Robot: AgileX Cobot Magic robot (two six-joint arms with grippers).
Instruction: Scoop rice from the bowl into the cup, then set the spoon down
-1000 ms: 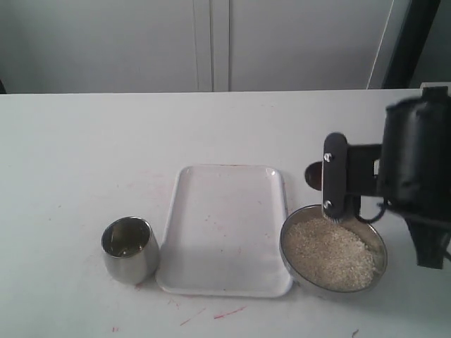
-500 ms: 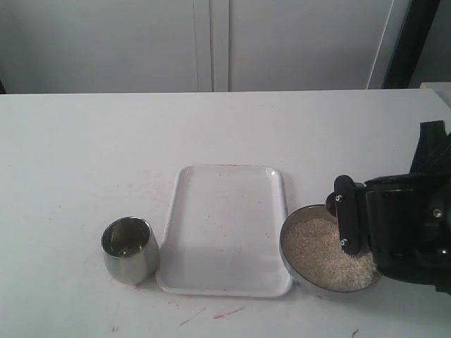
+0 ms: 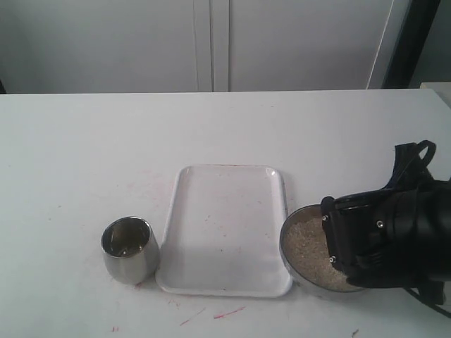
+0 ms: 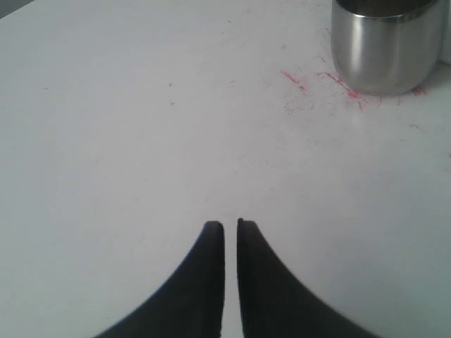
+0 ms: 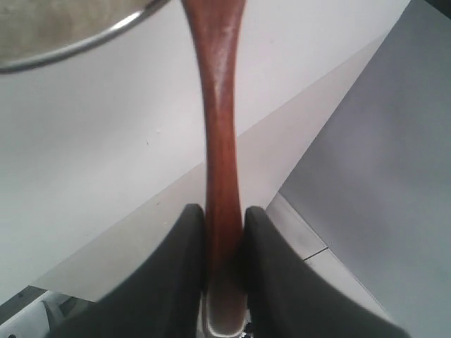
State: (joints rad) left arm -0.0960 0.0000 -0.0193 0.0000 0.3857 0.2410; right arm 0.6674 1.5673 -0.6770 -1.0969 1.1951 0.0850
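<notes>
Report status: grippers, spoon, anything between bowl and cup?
Right gripper shut on spoon, at bowl of rice. Left gripper shut, empty, near cup. Tray lies between bowl and cup.

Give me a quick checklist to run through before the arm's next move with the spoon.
1. Grip on the spoon: ok, the right gripper jaws pinch its handle.
2. Enough rice in the bowl: ok, plenty.
3. Load on the spoon: cannot tell, its scoop end is hidden.
4. Upright cup: ok, standing left of the tray.
5. Route to the cup: ok, only the flat tray lies between.
6. Idle left gripper: ok, shut, apart from the cup.
</notes>
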